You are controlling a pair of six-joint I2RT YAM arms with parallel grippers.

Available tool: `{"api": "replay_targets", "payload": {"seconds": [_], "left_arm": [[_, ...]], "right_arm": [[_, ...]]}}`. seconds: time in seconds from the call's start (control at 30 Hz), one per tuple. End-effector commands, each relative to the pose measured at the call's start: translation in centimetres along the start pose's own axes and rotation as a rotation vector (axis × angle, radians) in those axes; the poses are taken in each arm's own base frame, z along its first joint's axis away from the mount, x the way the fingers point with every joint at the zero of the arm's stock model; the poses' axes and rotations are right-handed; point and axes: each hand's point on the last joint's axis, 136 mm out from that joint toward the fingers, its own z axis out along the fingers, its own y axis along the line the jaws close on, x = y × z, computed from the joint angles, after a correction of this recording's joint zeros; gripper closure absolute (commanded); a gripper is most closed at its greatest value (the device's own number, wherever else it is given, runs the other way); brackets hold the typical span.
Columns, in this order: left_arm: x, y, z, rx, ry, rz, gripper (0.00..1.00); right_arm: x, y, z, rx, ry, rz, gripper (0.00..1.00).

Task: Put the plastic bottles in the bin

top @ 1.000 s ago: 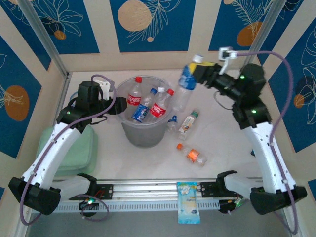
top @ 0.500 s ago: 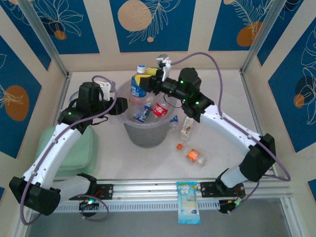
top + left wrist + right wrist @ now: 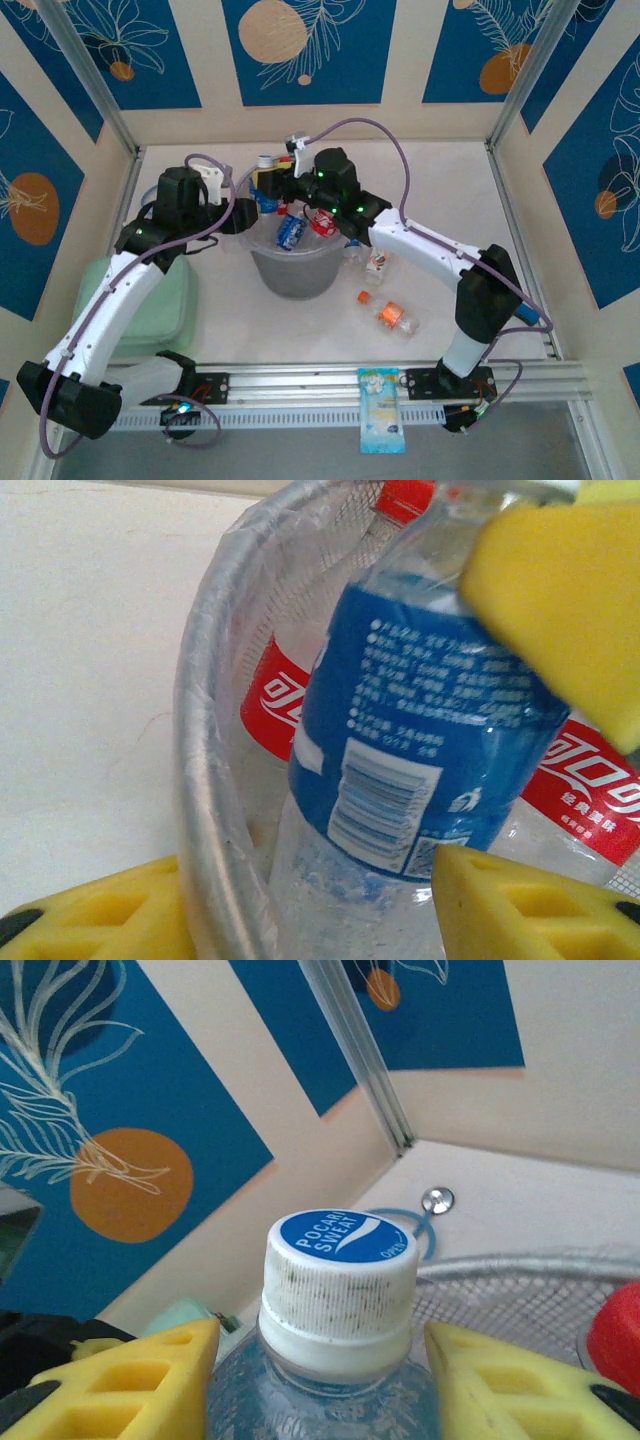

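We've got the right claw (image 3: 325, 1365) clamped on the Pocari Sweat bottle (image 3: 338, 1280) at its neck, bin (image 3: 205, 730) below it; the left claw (image 3: 315, 875) straddles the rim, fingers wide apart.

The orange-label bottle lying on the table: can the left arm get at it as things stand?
Probably not directly. The bin stands between the left hand and the orange-label bottle, and the right arm reaches across close by.

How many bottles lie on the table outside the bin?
3: a small bottle beside the bin, a white bottle right of it, an orange bottle further forward. The arm may hide more.
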Motion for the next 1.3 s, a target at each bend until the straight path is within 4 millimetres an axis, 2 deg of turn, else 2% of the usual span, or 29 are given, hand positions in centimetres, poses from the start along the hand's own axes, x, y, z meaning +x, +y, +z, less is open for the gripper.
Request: {"api": "replay_targets", "payload": {"seconds": [0.0,0.1,0.17,0.23,0.3,0.47,0.53,0.6,0.67,0.87,0.97,1.13,1.27], "left_arm": [[-1.3,-1.5,-0.8,0.067,-0.05,0.013,0.44],[-1.4,-1.5,-1.0,0.066,-0.054,0.015,0.44],[-1.4,-1.4,-1.0,0.059,-0.053,0.019,0.44],[-1.4,-1.4,-1.0,0.058,-0.052,0.018,0.44],[-1.3,-1.3,-1.0,0.056,-0.051,0.018,0.44],[-1.4,-1.3,-0.7,0.057,-0.053,0.016,0.44],[-1.4,-1.3,-0.7,0.059,-0.052,0.017,0.45],[-1.5,-1.4,-0.6,0.06,-0.049,0.018,0.45],[-1.5,-1.4,-0.7,0.063,-0.049,0.017,0.45],[-1.5,-1.4,-0.7,0.062,-0.049,0.015,0.45],[-1.5,-1.4,-0.8,0.062,-0.053,0.014,0.45],[-1.5,-1.4,-0.8,0.062,-0.053,0.014,0.45],[-1.4,-1.4,-0.7,0.061,-0.05,0.013,0.45]], "right_arm": [[3.2,-1.3,0.5,0.119,0.127,0.066,1.0],[4.7,-1.9,0.4,0.186,0.208,0.101,1.0],[4.7,-1.7,0.1,0.193,0.224,0.107,1.0],[3.9,-1.1,-0.7,0.188,0.221,0.091,0.89],[3.0,-0.6,-1.5,0.195,0.226,0.069,0.69],[1.3,0.3,-3.8,0.23,0.247,0.009,0.4],[0.4,0.6,-4.7,0.23,0.23,-0.032,0.36],[-0.7,1.0,-5.5,0.216,0.197,-0.056,0.23],[-1.7,1.1,-6.2,0.202,0.174,-0.064,0.17],[-3.6,-0.4,-6.7,0.234,0.163,-0.074,0.21],[-4.0,-1.4,-6.0,0.257,0.173,-0.079,0.3],[-2.8,-3.0,-4.4,0.292,0.258,-0.08,0.46],[-0.7,-3.2,-3.4,0.288,0.339,-0.088,0.58]]}}
